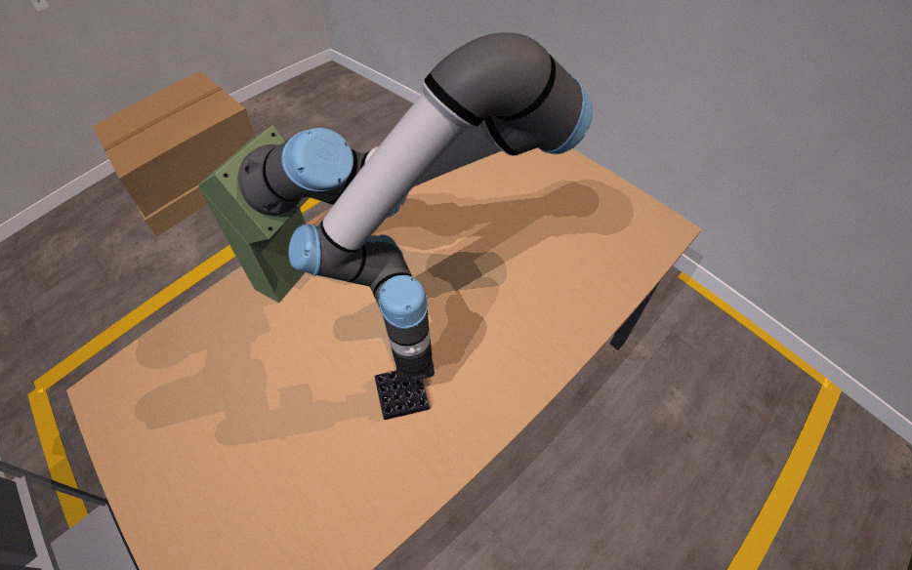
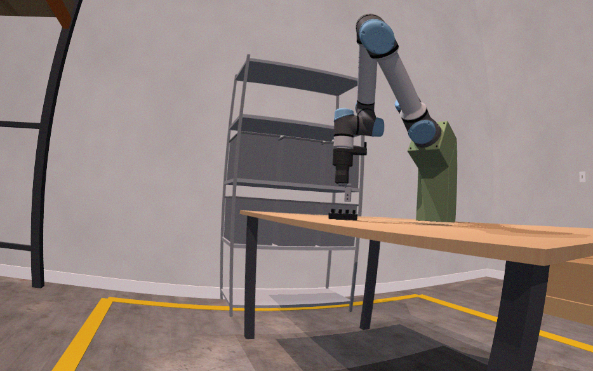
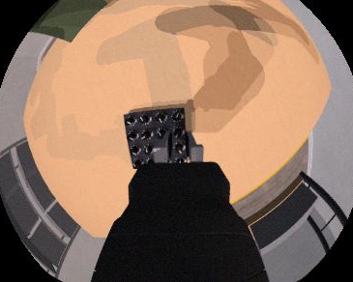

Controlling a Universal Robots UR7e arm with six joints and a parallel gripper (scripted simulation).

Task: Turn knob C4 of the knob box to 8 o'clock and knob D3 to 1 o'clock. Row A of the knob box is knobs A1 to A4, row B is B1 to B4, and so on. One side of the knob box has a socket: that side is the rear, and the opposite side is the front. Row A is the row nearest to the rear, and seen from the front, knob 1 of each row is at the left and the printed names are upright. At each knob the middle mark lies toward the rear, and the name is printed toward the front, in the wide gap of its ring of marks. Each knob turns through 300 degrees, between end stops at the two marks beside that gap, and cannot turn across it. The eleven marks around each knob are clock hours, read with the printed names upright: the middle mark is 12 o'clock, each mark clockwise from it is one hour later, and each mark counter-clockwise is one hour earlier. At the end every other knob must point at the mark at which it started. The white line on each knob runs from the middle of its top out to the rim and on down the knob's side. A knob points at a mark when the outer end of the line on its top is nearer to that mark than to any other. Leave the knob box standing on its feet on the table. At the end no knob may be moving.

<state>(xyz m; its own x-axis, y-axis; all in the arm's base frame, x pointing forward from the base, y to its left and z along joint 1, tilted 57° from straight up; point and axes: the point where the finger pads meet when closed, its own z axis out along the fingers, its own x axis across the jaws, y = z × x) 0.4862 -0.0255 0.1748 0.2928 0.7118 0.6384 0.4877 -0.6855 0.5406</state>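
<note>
Apparently poised above the knob box on the table, with the end effector partly open around nothing, presumably to straddle one knob without brushing neighbours. Impossible to read names or pointing directions clearly; probably worth aligning carefully before any descent.

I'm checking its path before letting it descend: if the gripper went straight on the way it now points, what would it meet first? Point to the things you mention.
Probably a knob near the edge of the knob box (image 1: 402, 410) (image 2: 342, 216) (image 3: 141, 140), below the gripper (image 2: 347, 201) (image 3: 178, 139); which knob, I can't tell.
</note>
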